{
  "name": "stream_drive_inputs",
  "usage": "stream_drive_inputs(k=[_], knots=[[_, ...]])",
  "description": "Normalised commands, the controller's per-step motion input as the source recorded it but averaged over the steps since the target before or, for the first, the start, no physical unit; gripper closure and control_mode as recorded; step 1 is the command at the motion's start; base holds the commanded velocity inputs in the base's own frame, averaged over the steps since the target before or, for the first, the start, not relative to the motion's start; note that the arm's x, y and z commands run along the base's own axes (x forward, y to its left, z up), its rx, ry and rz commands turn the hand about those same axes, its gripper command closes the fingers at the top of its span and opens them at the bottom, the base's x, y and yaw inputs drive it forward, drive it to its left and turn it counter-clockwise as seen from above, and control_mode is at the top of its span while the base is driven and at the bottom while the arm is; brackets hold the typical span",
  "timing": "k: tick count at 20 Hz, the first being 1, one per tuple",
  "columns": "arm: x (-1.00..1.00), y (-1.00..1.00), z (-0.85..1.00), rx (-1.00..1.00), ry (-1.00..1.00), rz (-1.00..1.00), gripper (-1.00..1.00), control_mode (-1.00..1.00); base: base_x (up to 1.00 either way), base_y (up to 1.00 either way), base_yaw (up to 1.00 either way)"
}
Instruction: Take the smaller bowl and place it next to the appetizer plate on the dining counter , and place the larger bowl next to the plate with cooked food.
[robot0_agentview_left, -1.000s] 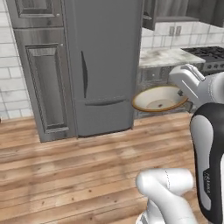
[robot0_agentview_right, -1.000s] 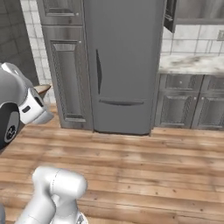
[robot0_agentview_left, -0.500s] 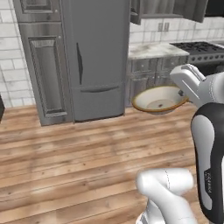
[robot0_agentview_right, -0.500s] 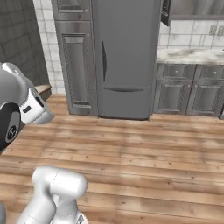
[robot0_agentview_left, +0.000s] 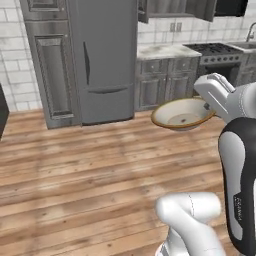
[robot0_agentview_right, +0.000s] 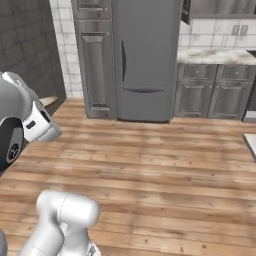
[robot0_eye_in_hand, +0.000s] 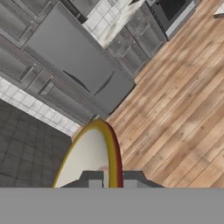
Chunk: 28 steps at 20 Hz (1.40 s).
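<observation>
Grey fridge (robot0_agentview_left: 105, 60) dead ahead, lower cabinets (robot0_agentview_left: 167, 87) and stove (robot0_agentview_left: 220, 52) to its right, wood floor (robot0_agentview_left: 75, 170) below. Smaller bowl (robot0_agentview_left: 182, 114) is up in the air over the floor, tilted, well off any counter. Gripper (robot0_eye_in_hand: 109, 180) is clamped tight on the bowl's rim, one finger either side.

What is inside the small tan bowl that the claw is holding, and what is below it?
The smaller bowl holds nothing visible; its speckled inside looks bare, though the near wall hides part of the bottom. Below it lies only the wooden floor. The claw pinches its rim.
</observation>
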Motion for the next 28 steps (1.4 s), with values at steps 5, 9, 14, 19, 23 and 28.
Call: stream_drive_inputs(k=[5,9,14,19,23,28], knots=[[0.0,0.0,0.0,0.0,0.0,0.0,1.0,1.0,-1.0,-0.17,0.0],[0.0,0.0,0.0,0.0,0.0,0.0,1.0,1.0,-1.0,-0.27,0.0],[0.0,0.0,0.0,0.0,0.0,0.0,1.0,1.0,-1.0,-0.51,0.0],[0.0,0.0,0.0,0.0,0.0,0.0,1.0,1.0,-0.53,-0.9,-0.02],[0.0,0.0,0.0,0.0,0.0,0.0,1.0,1.0,0.0,-1.0,-0.03],[0.0,0.0,0.0,0.0,0.0,0.0,1.0,1.0,0.01,-1.0,-0.01]])
